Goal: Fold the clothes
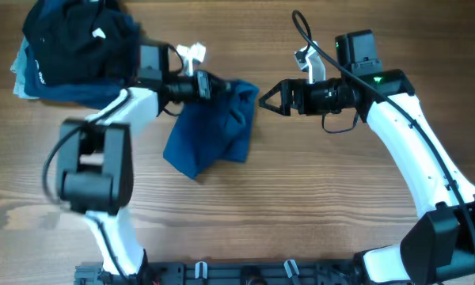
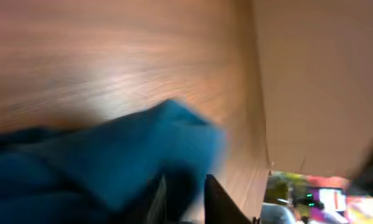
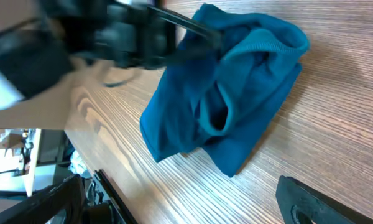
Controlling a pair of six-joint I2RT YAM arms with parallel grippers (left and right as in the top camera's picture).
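The clothes [image 1: 214, 131] are a mid-blue garment lying crumpled and partly doubled over at the table's centre; they also show in the left wrist view [image 2: 112, 162] and the right wrist view [image 3: 236, 93]. My left gripper [image 1: 214, 85] is at the garment's far edge. Its fingers [image 2: 219, 202] stand a narrow way apart with blue cloth at their tips, and the view is too blurred to show a grip. My right gripper [image 1: 263, 99] hangs open just right of the garment, pointing at it with nothing in it. One of its fingers [image 3: 311, 202] shows over bare wood.
A pile of navy and black garments [image 1: 71, 43] lies at the far left corner, close behind the left arm. A black rail [image 1: 245, 273] runs along the table's front edge. Bare wood lies in front of and right of the blue garment.
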